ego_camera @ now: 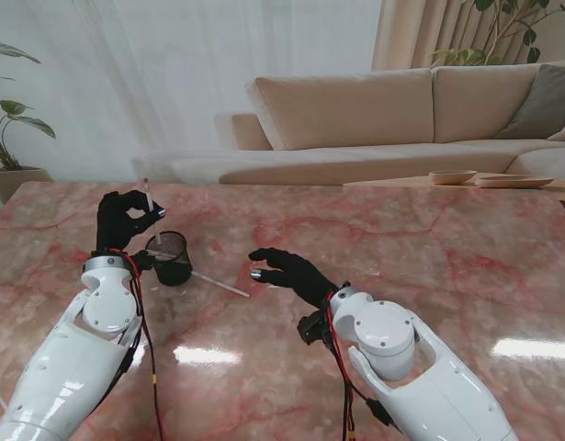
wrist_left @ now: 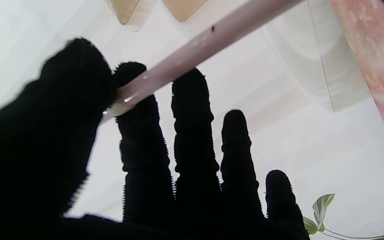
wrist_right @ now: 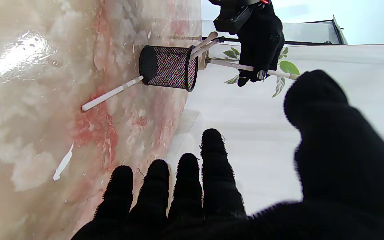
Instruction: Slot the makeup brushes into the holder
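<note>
Brushes look light, stiff, slick: our left robot hand pinches one brush mid-handle; right robot hand hangs released.

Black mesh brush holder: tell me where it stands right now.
In the stand's view the black mesh brush holder stands on the pink marble table, left of centre, just nearer to me than the raised left hand, a white brush beside its base.
</note>
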Robot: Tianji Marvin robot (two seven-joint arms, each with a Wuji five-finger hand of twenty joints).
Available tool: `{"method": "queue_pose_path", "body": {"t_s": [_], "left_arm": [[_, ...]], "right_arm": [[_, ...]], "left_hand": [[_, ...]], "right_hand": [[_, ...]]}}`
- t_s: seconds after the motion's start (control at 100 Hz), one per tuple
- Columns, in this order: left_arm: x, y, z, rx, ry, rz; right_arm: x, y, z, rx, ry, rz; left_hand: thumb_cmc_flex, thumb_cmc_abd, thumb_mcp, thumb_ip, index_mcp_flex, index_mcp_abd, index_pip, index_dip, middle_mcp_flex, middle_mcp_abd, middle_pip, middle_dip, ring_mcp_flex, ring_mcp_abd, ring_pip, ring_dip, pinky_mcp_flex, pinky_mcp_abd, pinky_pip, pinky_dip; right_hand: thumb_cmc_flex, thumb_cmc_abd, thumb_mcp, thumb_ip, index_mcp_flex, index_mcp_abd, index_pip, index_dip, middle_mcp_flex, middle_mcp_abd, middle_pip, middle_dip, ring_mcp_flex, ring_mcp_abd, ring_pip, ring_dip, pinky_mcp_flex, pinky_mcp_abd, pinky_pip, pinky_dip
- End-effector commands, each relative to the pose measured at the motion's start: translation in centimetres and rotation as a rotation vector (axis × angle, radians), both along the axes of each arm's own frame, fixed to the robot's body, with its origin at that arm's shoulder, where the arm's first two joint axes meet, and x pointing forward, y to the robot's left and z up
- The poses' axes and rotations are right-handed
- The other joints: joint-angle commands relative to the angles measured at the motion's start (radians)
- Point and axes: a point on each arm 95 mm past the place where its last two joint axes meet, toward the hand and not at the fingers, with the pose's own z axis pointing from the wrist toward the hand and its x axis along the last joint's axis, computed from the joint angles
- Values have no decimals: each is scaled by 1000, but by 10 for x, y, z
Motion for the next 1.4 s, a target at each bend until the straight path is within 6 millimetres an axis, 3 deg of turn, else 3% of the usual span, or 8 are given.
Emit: {"method": "queue_pose_path", "body": {"t_s": [0.0,0.35,0.96,1.39], "left_arm": [[3,-5,-3,-17,7,5],[17,-13,-20,-25,54,9],[24,-18,-42,-37,106,-2],[24,-21,-54,-10,135,-18]], "right_arm": [[-3,0,-6,5,28,6],[-4,-3,-8,10,45,-3],[-4,-8,-11,12,63,-12],[-4,-9,-12,18,70,-18]], "left_hand": [[-10,-19,43,-31,34,-66,37,4,57,-62,-19,-3,-26,-58,-23,-8,-21,-43,-33,26],[-6,-21,40,-30,35,-66,40,5,56,-62,-18,-1,-39,-52,-20,-6,-24,-46,-45,39],[12,-16,35,-23,34,-53,33,-1,47,-52,-22,14,-56,-23,-12,-3,-32,-47,-74,60],[62,23,-7,8,31,-25,-28,-17,15,-39,-58,67,-86,12,-5,2,-32,-38,-131,93]], "right_hand": [[-35,4,18,25,-16,-34,6,3,-25,-7,-1,-5,-14,-19,-5,16,-5,-23,-20,-17],[-37,8,34,23,-14,-36,7,4,-19,-6,6,-3,-12,-19,1,18,-6,-23,-15,-15],[-34,12,60,21,-14,-35,8,5,-15,-7,9,-4,-11,-19,9,17,-7,-23,-11,-11],[-39,17,75,19,-14,-36,8,5,-11,-7,12,-3,-9,-19,15,16,-8,-24,-8,-8]]}}
